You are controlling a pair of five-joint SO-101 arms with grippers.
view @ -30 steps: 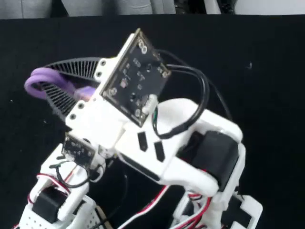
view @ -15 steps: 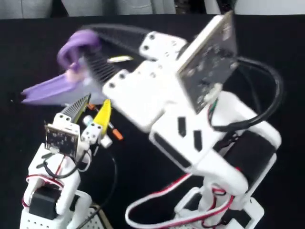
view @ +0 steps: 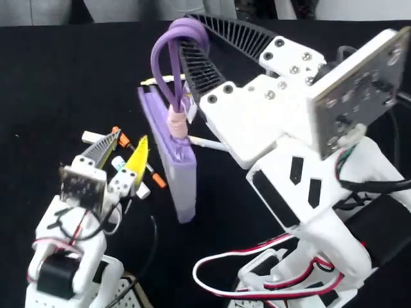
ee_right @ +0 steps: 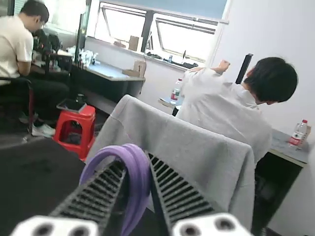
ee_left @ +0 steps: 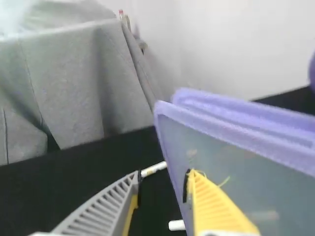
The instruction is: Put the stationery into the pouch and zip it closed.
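High view: right gripper [view: 186, 33] clamped on strap [view: 160, 67] of pouch [view: 176, 167], which hangs just beside pens [view: 154, 176]; left gripper [view: 128, 138] open, empty; strap-only hold could let pouch swing or slip.

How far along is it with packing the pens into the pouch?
Early on. Done: the right tool holds the purple pouch by its loop. In hand: the left tool, open, sits by the pens on the table. Left: loading the pens and zipping.
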